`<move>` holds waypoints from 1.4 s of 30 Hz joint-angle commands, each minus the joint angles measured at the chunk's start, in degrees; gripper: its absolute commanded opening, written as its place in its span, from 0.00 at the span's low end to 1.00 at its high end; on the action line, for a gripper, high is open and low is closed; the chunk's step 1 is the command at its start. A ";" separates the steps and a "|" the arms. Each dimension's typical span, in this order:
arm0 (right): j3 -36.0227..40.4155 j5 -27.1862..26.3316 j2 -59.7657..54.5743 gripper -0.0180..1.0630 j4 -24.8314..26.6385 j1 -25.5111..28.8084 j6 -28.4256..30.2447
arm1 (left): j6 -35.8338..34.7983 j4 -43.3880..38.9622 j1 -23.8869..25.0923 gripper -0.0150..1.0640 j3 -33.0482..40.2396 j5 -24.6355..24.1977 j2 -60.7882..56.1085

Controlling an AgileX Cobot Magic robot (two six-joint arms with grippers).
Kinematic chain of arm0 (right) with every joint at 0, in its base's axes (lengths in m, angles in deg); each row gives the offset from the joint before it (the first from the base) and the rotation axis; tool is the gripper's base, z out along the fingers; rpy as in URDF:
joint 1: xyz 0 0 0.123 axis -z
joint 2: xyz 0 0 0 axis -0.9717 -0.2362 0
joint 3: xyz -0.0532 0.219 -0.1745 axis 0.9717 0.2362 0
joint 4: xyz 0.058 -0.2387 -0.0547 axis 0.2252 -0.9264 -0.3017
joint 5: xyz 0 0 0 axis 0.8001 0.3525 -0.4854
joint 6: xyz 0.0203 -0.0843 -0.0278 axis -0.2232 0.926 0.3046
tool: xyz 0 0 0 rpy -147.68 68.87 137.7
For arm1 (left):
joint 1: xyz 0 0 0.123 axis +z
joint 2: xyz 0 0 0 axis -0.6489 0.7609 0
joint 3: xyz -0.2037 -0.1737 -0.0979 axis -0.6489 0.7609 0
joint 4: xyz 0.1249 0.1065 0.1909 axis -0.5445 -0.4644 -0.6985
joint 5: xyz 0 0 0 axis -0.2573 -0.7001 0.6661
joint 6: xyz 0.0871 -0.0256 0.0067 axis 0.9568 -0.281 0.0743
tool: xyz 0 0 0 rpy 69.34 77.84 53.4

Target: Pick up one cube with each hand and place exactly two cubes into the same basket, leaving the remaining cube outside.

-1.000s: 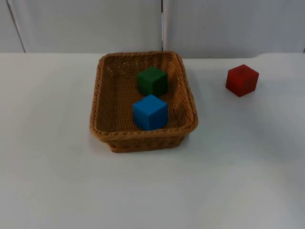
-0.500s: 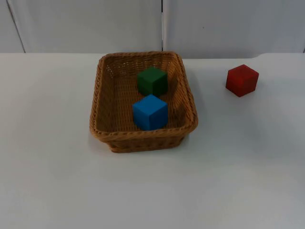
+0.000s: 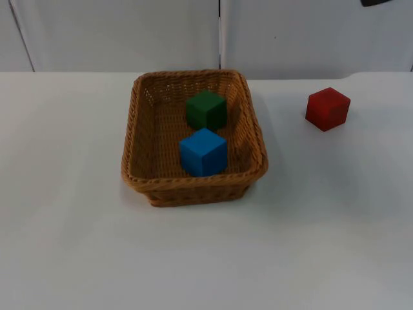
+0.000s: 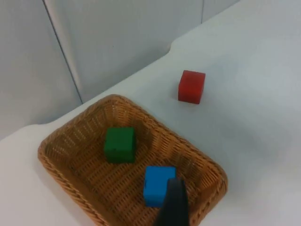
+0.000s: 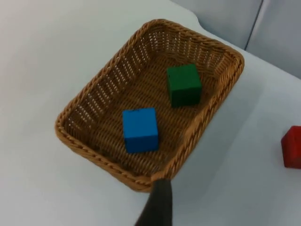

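Cubes are where the task wants them, as far as I can judge: the green cube (image 3: 206, 110) and the blue cube (image 3: 203, 152) both sit on the floor of the wicker basket (image 3: 132, 145), green toward the far wall, blue nearer the front rim, close together but apart. The red cube (image 3: 328, 108) stands alone on the white bench (image 3: 322, 232), well apart from the basket on its right side, near the grey partition wall (image 3: 310, 32). So two are in, one is out, and nothing seems left but for the arms to wait clear.

The left gripper (image 4: 173, 207) hangs high and clear of the basket, looking down on the blue cube; the right gripper (image 5: 157, 202) hovers high and clear of it on the other side. Of each, one dark fingertip is all I can make out, so whether the jaws stand open or closed I cannot tell; neither carries a cube.

Against the moment before, basket and cubes have not shifted. The one change is a small dark piece of the right arm (image 3: 376, 2) showing at the top edge over the wall.
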 commanded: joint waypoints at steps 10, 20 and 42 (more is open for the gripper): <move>7.69 -0.14 10.57 0.69 0.58 0.11 -1.42 | -1.90 0.52 -0.17 0.66 10.37 -0.12 -13.60; 12.42 1.27 19.11 0.69 0.68 0.11 -3.14 | -3.10 0.42 -0.17 0.66 13.04 -5.71 -24.32; 23.83 8.80 49.65 0.69 0.36 0.11 -5.70 | -15.59 -12.40 -0.17 0.66 13.04 -19.37 -43.38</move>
